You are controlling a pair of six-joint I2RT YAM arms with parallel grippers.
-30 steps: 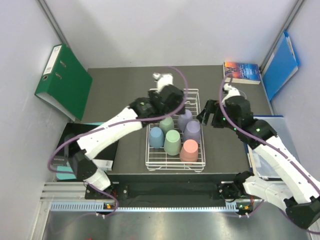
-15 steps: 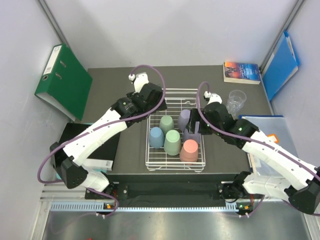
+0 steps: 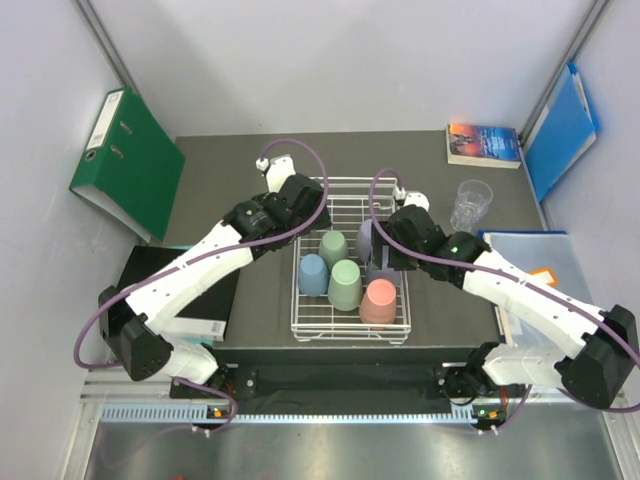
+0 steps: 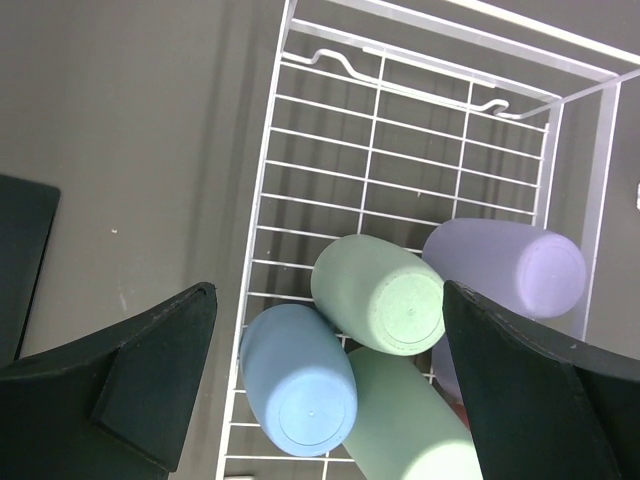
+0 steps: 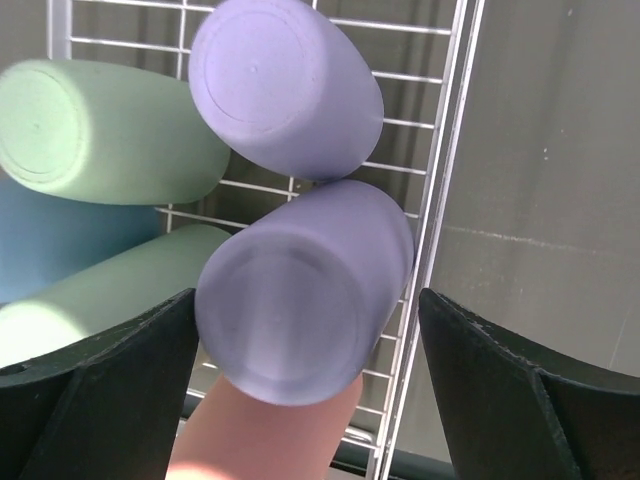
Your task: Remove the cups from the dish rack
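Tabletop (image 3: 222,172) dark grey, walls (image 3: 340,60) white; L tool (image 4: 328,300), R tool (image 5: 308,300) wide open, empty.

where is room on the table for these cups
Bare table left of the dish rack toward the green binder, and the strip behind the rack up to the book. Crowded: the rack's near half, full of cups, and beside the clear glass.

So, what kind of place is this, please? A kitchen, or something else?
Probably a robot test bench, not a kitchen: the left arm and right arm are mounted at a dark table walled by plain white panels, and a green binder and a book sit near the dish rack.
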